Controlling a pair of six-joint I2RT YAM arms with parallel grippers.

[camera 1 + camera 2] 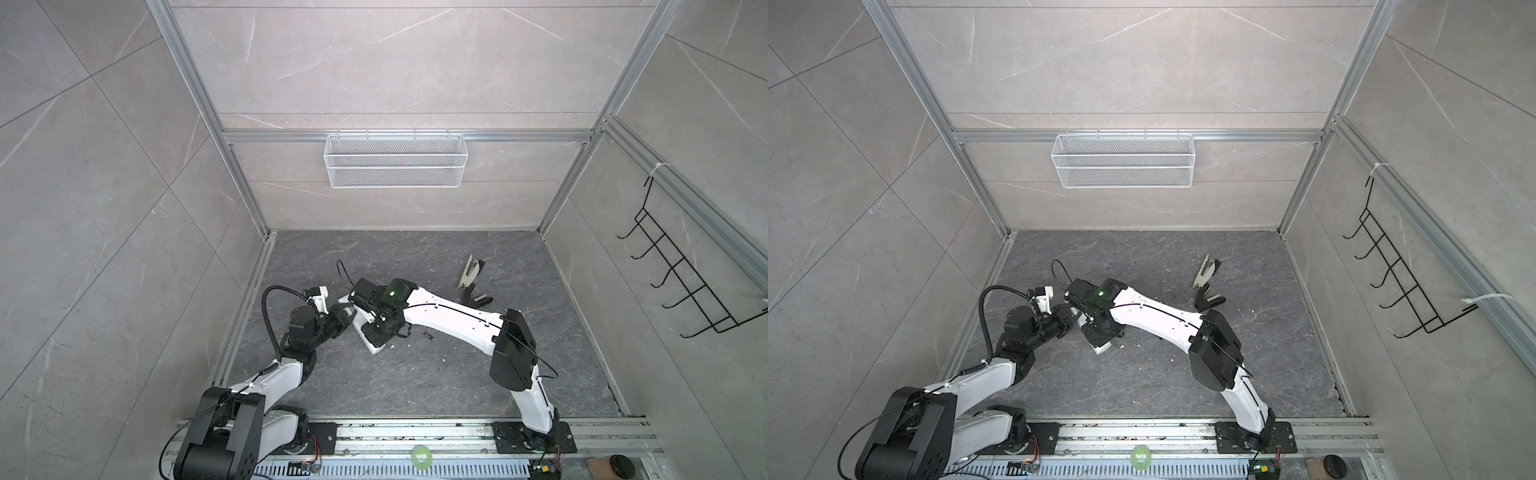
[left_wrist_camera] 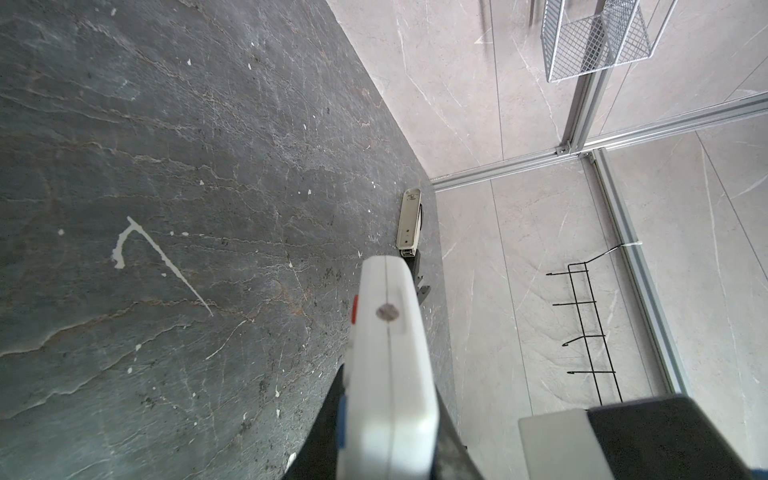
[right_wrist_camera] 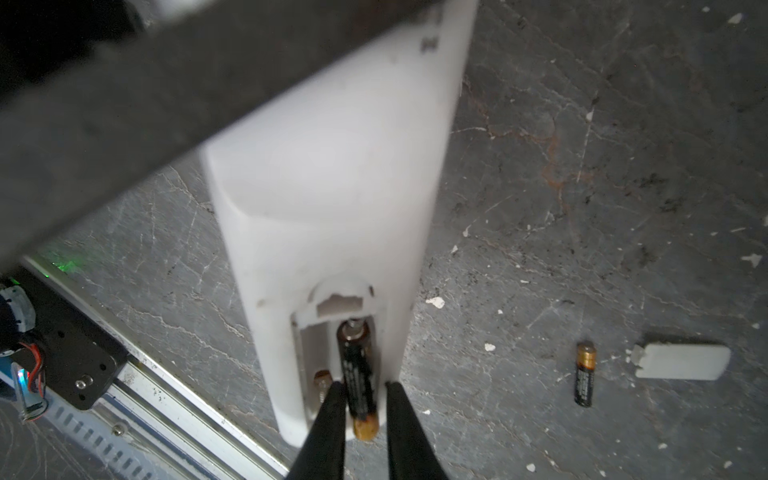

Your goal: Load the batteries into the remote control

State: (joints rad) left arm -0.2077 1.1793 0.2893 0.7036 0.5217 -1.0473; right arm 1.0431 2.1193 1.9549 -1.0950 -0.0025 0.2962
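Remote control [image 3: 332, 187], back uppermost, clamped at one end by the left gripper [image 2: 386, 436]. Right gripper [image 3: 360, 415]: jaws slightly parted astride one battery [image 3: 357, 365] in its compartment. Second battery [image 3: 585, 374] lies nearby on the tabletop [image 3: 582, 166].

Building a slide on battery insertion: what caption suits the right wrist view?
Right pincer straddles a battery partly seated in the remote control; second battery and cover lie on the table.

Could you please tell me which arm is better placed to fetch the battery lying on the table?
Probably right. The left claw is clamped on the remote control, while the right claw, at the seated battery, is nearer the loose battery.
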